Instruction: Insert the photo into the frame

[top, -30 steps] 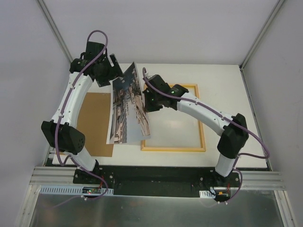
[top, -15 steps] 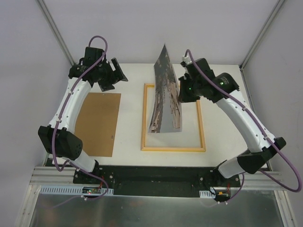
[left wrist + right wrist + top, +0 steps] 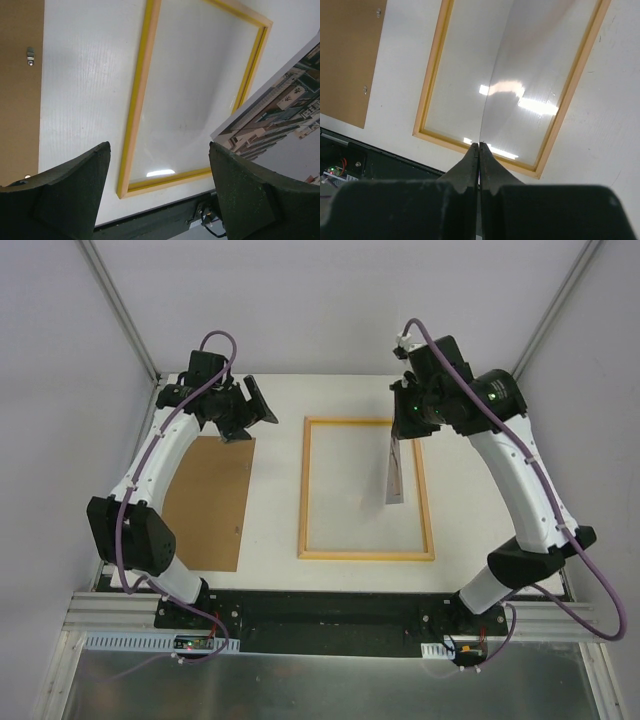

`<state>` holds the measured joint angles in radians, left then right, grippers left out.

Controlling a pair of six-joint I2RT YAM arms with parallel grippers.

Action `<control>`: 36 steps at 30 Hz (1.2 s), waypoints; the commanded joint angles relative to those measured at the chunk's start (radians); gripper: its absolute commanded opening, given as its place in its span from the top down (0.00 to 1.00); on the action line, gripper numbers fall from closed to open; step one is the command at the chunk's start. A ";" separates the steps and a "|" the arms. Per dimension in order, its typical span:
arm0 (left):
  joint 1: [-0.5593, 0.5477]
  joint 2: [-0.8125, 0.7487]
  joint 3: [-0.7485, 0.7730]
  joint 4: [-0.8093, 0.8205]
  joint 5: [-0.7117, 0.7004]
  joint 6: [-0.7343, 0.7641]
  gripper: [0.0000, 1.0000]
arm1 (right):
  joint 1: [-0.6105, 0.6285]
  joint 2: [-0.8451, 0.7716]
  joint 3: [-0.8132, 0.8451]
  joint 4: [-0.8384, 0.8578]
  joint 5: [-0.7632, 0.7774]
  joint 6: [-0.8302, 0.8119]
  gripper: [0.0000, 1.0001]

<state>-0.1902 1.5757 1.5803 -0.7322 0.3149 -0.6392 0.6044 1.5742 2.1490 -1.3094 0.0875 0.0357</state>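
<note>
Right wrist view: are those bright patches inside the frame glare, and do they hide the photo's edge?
Right wrist: yes, reflected glare inside the frame; the photo is edge-on, a thin curved line crossing one patch yet traceable. Left wrist: one small glare spot by one frame rail, photo sharp. Top external: no glare.
</note>
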 commanded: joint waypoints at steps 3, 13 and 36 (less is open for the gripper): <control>-0.002 0.072 -0.022 0.037 0.036 -0.007 0.21 | 0.064 0.188 0.051 -0.208 -0.002 -0.004 0.99; 0.064 0.185 -0.031 0.040 0.012 0.015 0.21 | 0.167 0.521 0.178 -0.081 -0.077 0.110 0.95; 0.100 0.311 -0.169 0.178 0.070 -0.070 0.15 | 0.276 0.451 -0.135 0.398 -0.132 0.329 0.33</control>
<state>-0.0967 1.9038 1.4597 -0.5980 0.3553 -0.6632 0.8642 2.1757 2.0487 -1.0210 -0.0525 0.3576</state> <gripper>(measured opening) 0.843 0.586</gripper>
